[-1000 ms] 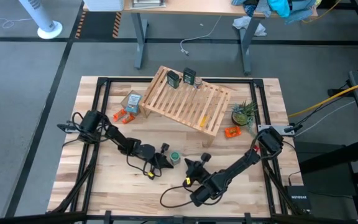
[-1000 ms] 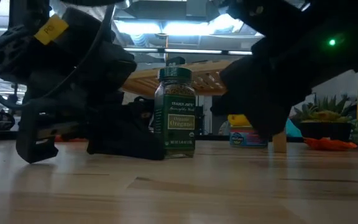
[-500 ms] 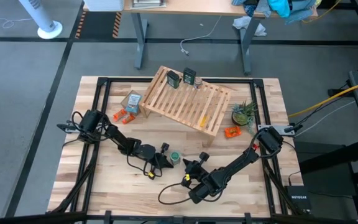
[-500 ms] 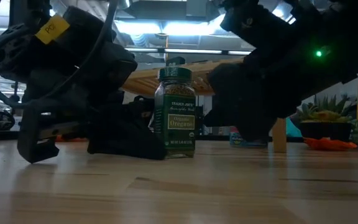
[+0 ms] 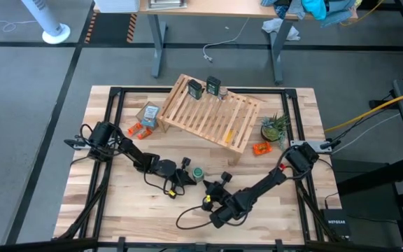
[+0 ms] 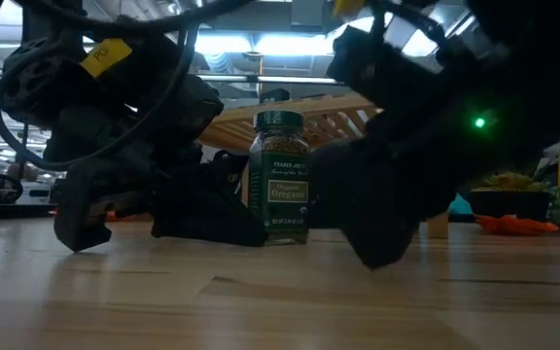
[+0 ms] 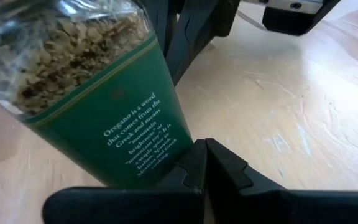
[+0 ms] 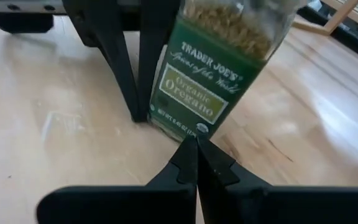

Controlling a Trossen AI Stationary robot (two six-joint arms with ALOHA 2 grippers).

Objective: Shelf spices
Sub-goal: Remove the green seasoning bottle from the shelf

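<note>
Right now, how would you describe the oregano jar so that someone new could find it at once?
Start from the large light-wood slatted rack at the table's far side, then come to the near half, where the two dark arms meet. Between them stands the green-lidded squarish glass jar, alone on the tabletop. Unlike the two dark squarish jars on the rack, its green label reads Organic Oregano.

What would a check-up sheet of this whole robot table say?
Surface: wooden table, pale planks.
Job's things: green oregano jar upright on the table; two dark jars on the shelf.
Clutter: cardboard box, orange pieces, plant.
Pincers: left pincer and right pincer both shut, on opposite sides of the oregano jar.
Cables: black cable looped on the table; yellow cable on the floor.
Surroundings: desk, white fan.
</note>
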